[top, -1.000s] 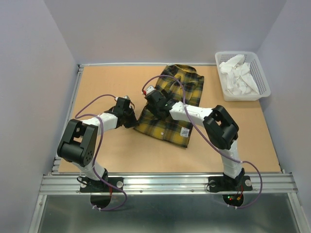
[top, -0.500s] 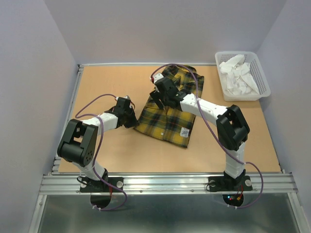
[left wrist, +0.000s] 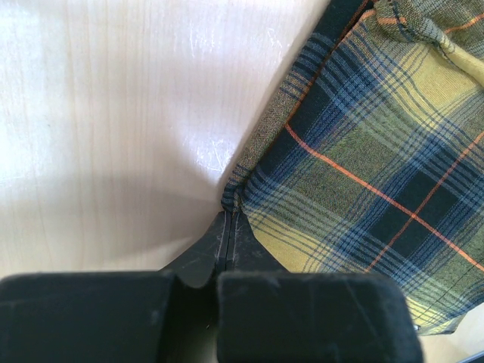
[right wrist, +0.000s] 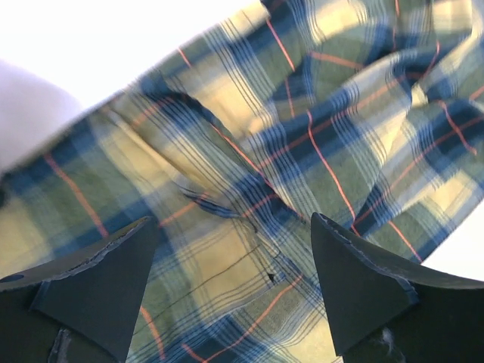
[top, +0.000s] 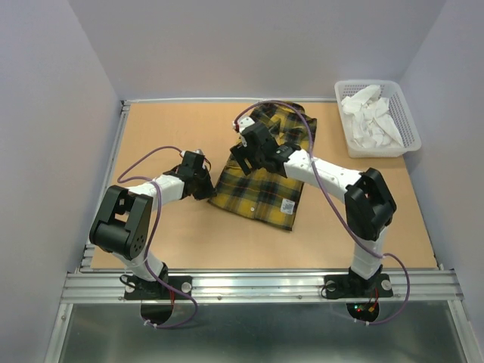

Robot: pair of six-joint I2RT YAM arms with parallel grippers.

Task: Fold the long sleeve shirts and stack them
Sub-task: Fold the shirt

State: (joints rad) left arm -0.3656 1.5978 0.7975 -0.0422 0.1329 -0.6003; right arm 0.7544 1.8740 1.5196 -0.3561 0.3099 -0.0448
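Note:
One long sleeve shirt, yellow and dark plaid, lies folded on the wooden table at centre, with a small white label near its front edge. My left gripper rests at the shirt's left edge. In the left wrist view the left gripper is shut, its tips pinching a puckered bit of the shirt's hem. My right gripper hovers over the shirt's upper left part. In the right wrist view the right gripper stands wide open above the rumpled plaid shirt, holding nothing.
A white plastic basket with white cloth in it stands at the back right of the table. A metal rail runs along the near edge. Grey walls close in the back and both sides.
My right arm has stretched farther back over the shirt, its gripper moving up and slightly right, still open. The left gripper and the shirt's left edge have stayed put.

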